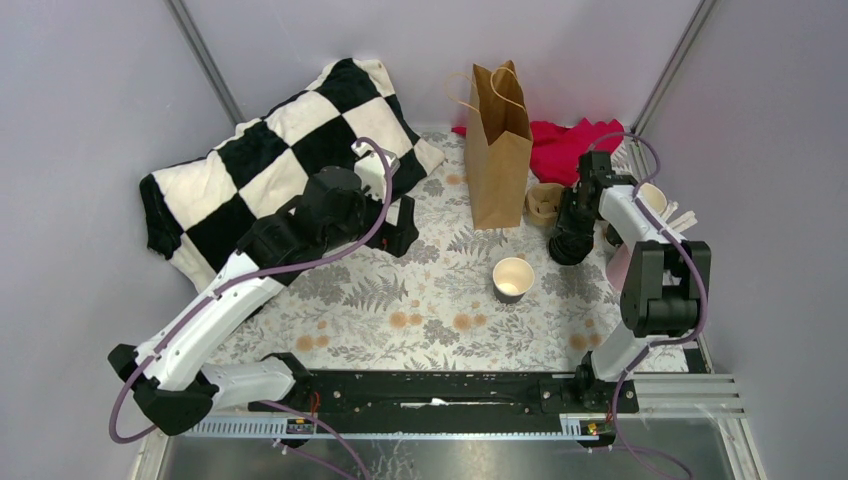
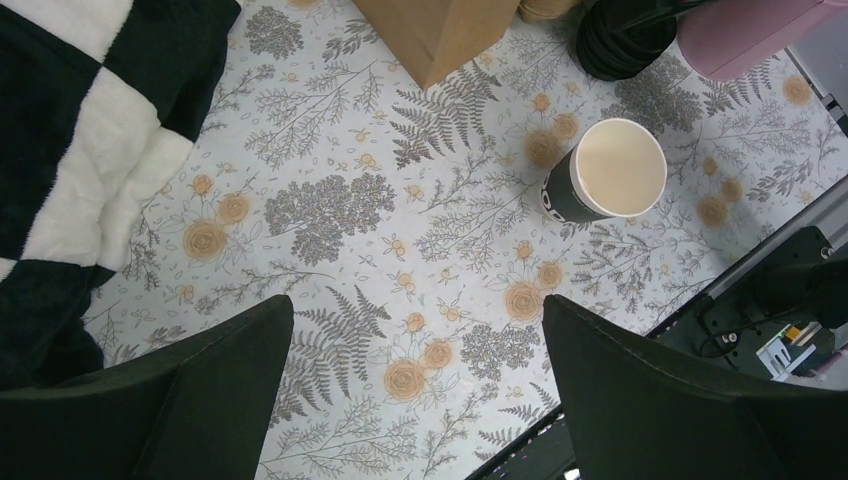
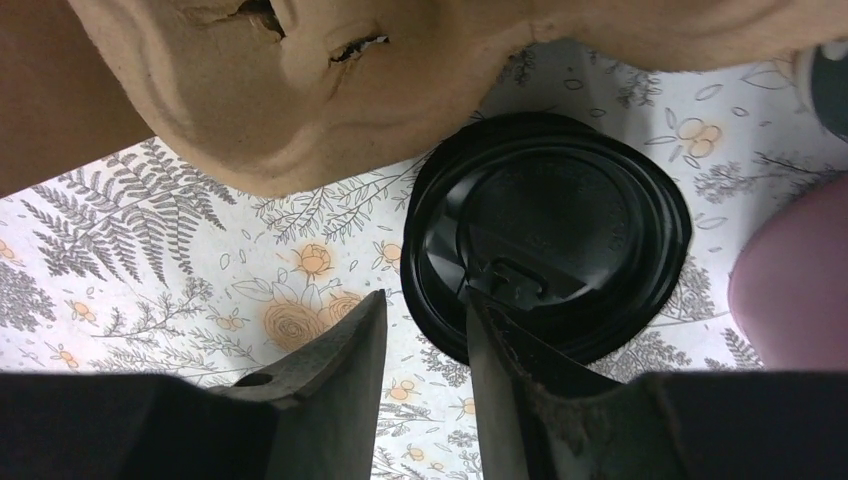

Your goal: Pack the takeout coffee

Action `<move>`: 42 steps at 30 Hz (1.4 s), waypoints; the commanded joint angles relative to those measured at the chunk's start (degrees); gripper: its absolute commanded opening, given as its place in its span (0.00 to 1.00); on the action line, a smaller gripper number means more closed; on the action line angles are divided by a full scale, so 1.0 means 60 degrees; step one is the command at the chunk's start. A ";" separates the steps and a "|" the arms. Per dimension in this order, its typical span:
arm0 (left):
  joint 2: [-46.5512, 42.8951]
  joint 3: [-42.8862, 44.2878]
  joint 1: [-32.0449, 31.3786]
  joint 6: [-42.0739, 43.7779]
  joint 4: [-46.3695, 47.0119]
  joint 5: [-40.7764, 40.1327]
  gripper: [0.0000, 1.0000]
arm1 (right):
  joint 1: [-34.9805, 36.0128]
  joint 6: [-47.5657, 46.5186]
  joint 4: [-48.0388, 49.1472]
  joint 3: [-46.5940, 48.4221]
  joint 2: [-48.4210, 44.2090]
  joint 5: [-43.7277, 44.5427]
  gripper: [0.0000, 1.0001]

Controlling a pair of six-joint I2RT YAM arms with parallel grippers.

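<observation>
Left fingers [image 2: 200,400] spread wide, holding nothing, over the tabletop [image 2: 330,150]. Lidless cup [image 2: 610,168] ahead-right of them, bag [image 1: 497,150] beyond. Stack of black lids on the tabletop, directly ahead of the right fingers [image 3: 330,380]. These are narrowly parted astride the top lid's near-left rim; cannot tell whether they grip. Carrier [image 3: 300,90] just beyond. Right arm far nearer. Judgement: rim grasp being set up.

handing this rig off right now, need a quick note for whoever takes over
Left gripper: open, empty, above the tablecloth.
Right gripper: open, jaws at the rim of the top lid in a stack of black lids, not clamped.
The stack stands on the tablecloth by the pulp carrier, right of the upright brown paper bag.
Done: nothing visibly packed; the bag's inside is hidden.
Left: grip a lid, put it on the open cup, put the cup in the bag.
</observation>
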 commanded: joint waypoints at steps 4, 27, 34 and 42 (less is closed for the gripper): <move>0.0084 0.0463 -0.0047 -0.0020 0.0225 0.0121 0.99 | 0.0057 -0.0551 0.0211 0.0393 0.0545 -0.0218 0.37; 0.0279 0.0529 -0.0044 -0.0112 0.0228 0.0083 0.99 | 0.0049 -0.0703 -0.0169 0.0720 0.0344 -0.0294 0.03; 0.0380 0.0575 -0.0037 -0.0206 0.0231 0.0138 0.99 | 0.0056 -0.0410 -0.0936 0.1237 -0.0356 0.0130 0.00; 0.0730 0.0976 -0.0044 -0.0817 0.0052 0.0271 0.99 | 0.0057 -0.0257 -0.1978 0.1850 -0.1466 0.0117 0.00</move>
